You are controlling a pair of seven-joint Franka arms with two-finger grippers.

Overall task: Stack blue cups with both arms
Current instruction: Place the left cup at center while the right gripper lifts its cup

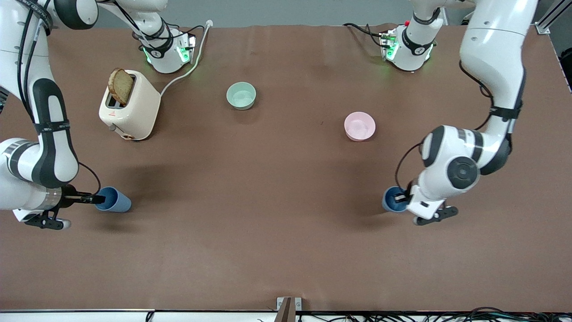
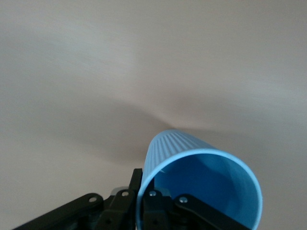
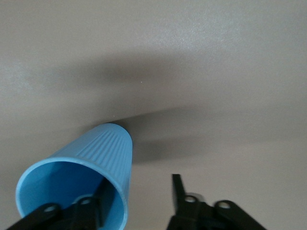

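One blue cup (image 1: 117, 201) stands near the right arm's end of the table, its ribbed wall showing in the right wrist view (image 3: 108, 143). My right gripper (image 1: 96, 198) is open at its rim (image 3: 139, 184): one finger is inside the cup and the other finger (image 3: 177, 187) stands well clear outside. The second blue cup (image 1: 394, 199) stands near the left arm's end and also shows in the left wrist view (image 2: 192, 148). My left gripper (image 1: 404, 196) is shut on its rim (image 2: 145, 184), one finger inside and one outside the wall.
A cream toaster (image 1: 129, 112) with a slice of bread in it stands near the right arm's base. A pale green bowl (image 1: 241, 95) and a pink bowl (image 1: 359, 126) sit farther from the front camera than the cups. Brown table (image 1: 268, 214) lies between the cups.
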